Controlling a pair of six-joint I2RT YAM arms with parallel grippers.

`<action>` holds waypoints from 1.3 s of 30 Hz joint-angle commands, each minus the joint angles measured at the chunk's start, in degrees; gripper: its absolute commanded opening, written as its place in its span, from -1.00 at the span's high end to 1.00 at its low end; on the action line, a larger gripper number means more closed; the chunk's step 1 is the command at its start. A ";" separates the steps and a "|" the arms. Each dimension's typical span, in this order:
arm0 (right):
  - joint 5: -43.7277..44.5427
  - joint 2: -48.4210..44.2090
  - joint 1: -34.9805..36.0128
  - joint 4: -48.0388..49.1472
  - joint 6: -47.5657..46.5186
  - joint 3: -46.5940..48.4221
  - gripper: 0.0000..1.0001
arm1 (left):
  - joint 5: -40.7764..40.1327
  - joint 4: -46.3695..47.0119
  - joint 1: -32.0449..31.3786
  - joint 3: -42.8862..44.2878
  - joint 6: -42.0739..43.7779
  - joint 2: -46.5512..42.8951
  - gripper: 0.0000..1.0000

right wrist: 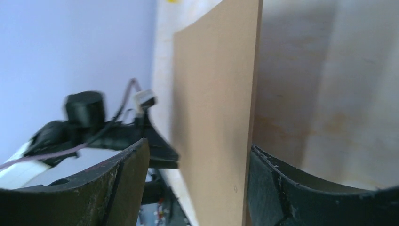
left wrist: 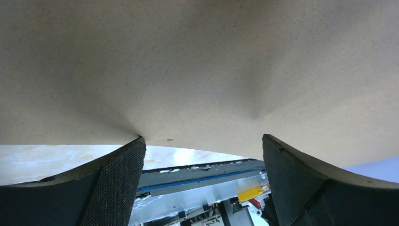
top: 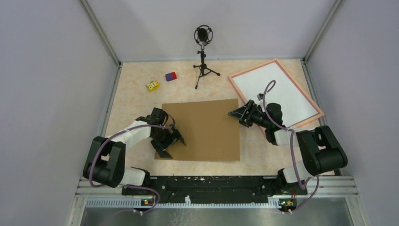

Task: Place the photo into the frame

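Left wrist view first: my left gripper (left wrist: 201,141) stands wide, its two fingers (left wrist: 117,183) well apart with nothing between them. The near edge of the brown backing board (left wrist: 197,66) runs across right at their tips. Whether either pad touches it, I cannot tell.

From above, this left gripper (top: 170,145) sits at the board's (top: 207,129) near-left corner. The board lies tilted in the middle of the table (top: 136,99), its right side raised.

My right gripper (right wrist: 197,146) is wide too, closing on the board's edge. In its own camera the board (right wrist: 216,94) fills the gap between the fingers, with one straight edge running just beside the right-hand finger (right wrist: 282,188). The top external view puts the right gripper (top: 237,117) at the board's far-right corner.

The frame (top: 252,68) lies behind my right arm, at the table's far right, turned at an angle and apart from the board. A white sheet (top: 277,89) fills it — I cannot tell whether this is the photo lying face down, since no printed side shows.

Farther back stand a microphone on a tripod (top: 203,52), a yellow toy (top: 152,85) and a red-and-purple block (top: 171,76).
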 commanded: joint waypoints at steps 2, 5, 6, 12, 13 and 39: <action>-12.24 3.04 6.70 26.55 17.12 0.47 -0.35 | -6.40 16.32 -1.22 -5.96 2.31 8.09 -0.97; -11.71 3.79 8.66 27.57 16.98 0.31 -0.12 | -6.87 16.26 -1.20 -4.74 3.11 8.47 -0.97; -12.32 3.51 8.51 25.45 14.89 0.91 0.06 | -7.38 15.81 -1.32 -4.23 3.64 8.28 -0.97; -7.96 -6.31 7.81 -18.95 -20.18 13.17 1.00 | -11.99 12.74 -1.31 -0.56 10.48 1.81 -0.97; -6.14 -8.16 7.95 -24.86 -25.41 15.92 1.00 | -11.94 12.61 -1.31 -0.04 12.12 -0.02 -0.97; 6.88 -19.00 5.34 -82.28 -135.91 73.34 1.00 | -4.76 25.19 -14.31 12.91 34.43 -25.29 -0.98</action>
